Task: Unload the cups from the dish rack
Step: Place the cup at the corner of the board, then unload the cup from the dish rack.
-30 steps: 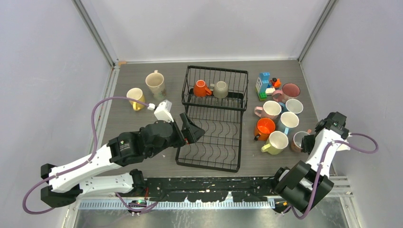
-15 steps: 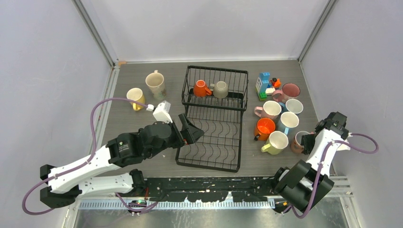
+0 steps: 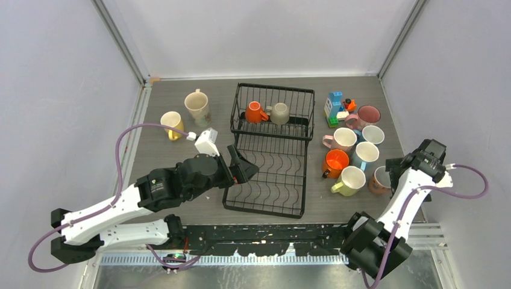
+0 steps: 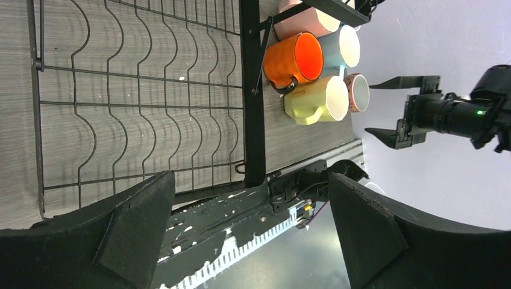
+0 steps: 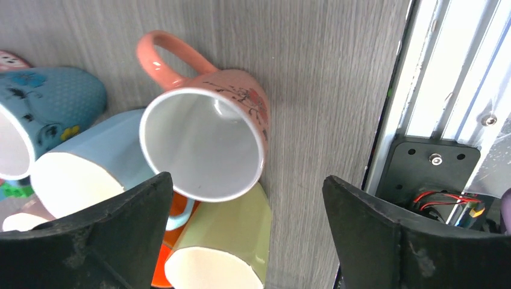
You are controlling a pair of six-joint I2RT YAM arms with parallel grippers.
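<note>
Right gripper [image 4: 395, 108] pulled back, fingers spread: the salmon-pink ceramic mug [image 5: 205, 144] is left on the table.
One more cup is counted unloaded. An orange mug [image 3: 255, 112] and a grey-beige mug [image 3: 279, 113] are seen in the black wire dish rack's [image 3: 272, 158] basket, walled by wire; the left gripper [image 4: 250, 198] is held spread over the tray.

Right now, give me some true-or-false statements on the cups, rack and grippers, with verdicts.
1. An orange cup and a grey-beige cup sit in the dish rack. True.
2. The right gripper is shut on the pink cup. False: it is open and empty, and the cup is apart from its fingers.
3. The left gripper is open and empty. True.
4. All unloaded cups stand right of the rack. False: a yellow cup and a cream cup stand on its left.
</note>
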